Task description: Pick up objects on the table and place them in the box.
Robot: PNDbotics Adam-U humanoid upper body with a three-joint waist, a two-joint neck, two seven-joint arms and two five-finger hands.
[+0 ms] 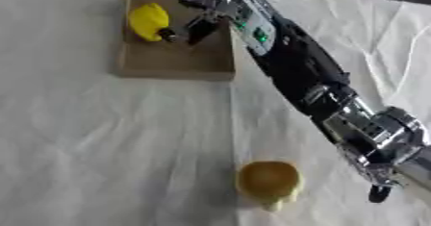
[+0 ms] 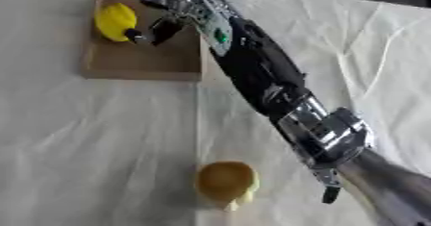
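A shallow brown box (image 1: 177,61) lies at the top left of the white cloth. Inside it, near its far left corner, rests a yellow object (image 1: 148,21). My right arm reaches in from the lower right across the table, and my right hand (image 1: 190,9) hovers over the box with its fingers hanging relaxed and open beside the yellow object, one fingertip (image 1: 168,34) close against it. A second object, yellow-brown and rounded (image 1: 269,182), sits on the cloth near the bottom centre. My left hand shows in no view.
The white cloth (image 1: 101,148) covers the table and has folds and creases. My right forearm (image 2: 261,81) stretches diagonally over the right half of the cloth. A dark strip runs along the far top right edge.
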